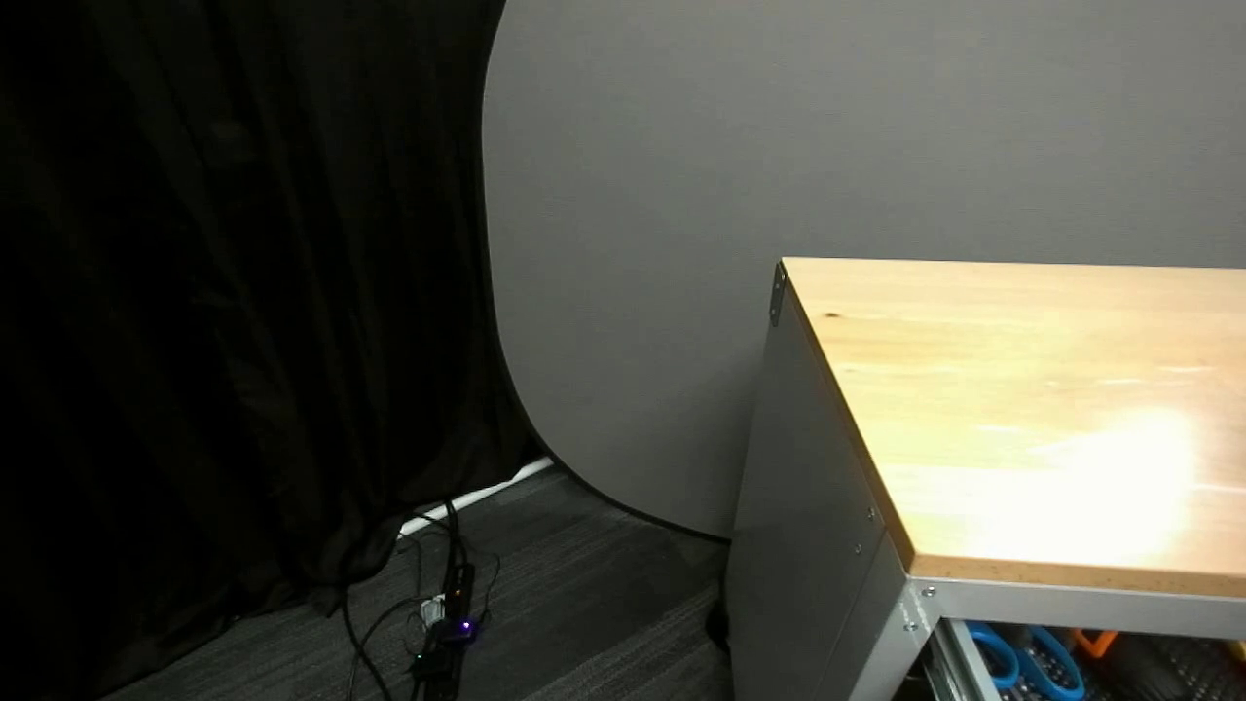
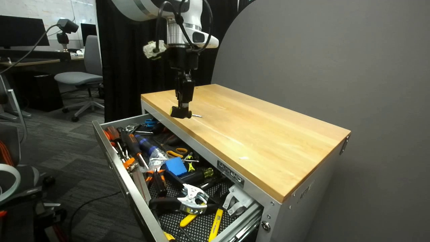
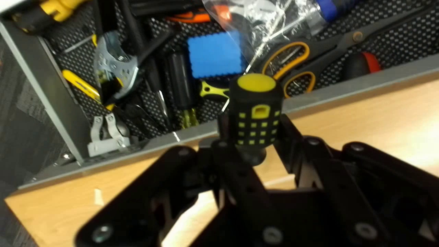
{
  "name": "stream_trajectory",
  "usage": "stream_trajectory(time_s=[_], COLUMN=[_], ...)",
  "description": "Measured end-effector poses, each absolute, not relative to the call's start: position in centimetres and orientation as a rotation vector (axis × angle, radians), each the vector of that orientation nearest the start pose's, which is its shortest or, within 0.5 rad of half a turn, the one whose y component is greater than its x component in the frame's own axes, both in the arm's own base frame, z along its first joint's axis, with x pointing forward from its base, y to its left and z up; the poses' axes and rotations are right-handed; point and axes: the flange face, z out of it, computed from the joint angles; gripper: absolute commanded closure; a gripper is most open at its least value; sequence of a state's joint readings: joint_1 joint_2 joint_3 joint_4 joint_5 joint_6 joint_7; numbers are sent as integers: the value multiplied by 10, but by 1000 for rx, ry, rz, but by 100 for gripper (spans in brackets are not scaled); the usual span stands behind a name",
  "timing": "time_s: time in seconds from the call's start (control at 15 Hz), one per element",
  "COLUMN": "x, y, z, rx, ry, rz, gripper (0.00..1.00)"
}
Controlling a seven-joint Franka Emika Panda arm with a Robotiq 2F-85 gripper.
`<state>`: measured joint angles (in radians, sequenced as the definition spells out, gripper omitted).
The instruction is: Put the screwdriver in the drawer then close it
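The screwdriver (image 3: 255,113) has a thick black handle with yellow squares and a yellow end cap. My gripper (image 3: 254,127) is shut on this handle in the wrist view. In an exterior view the screwdriver (image 2: 180,112) is held roughly level above the wooden top near its front edge, its metal shaft pointing away from the drawer. My gripper (image 2: 184,105) points down there. The drawer (image 2: 129,183) is pulled open and holds many tools. Its side wall shows in the wrist view (image 3: 51,82), and a corner of the drawer shows in an exterior view (image 1: 964,662). The gripper is out of that view.
The light wooden top (image 2: 242,127) of the grey cabinet lies behind the drawer. In the drawer are a metal clamp (image 2: 195,198), a blue block (image 2: 175,166), scissors (image 3: 322,51) and a clear plastic bag (image 3: 264,24). A grey backdrop (image 2: 322,60) stands behind the cabinet.
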<state>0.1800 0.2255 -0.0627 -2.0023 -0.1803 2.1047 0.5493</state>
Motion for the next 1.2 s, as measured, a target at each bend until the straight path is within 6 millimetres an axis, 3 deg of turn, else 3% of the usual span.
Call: stream_trajectory(time_s=[0.27,0.6,0.93,1.2], x=[528,493,475,475], y=[46,77,116,129], z=[343,314,289,265], rx=[-3273,-3291,-3333,-3381], ry=[633,624,543,470], rz=[153,145,87,48], gripper=[83,83,83,83])
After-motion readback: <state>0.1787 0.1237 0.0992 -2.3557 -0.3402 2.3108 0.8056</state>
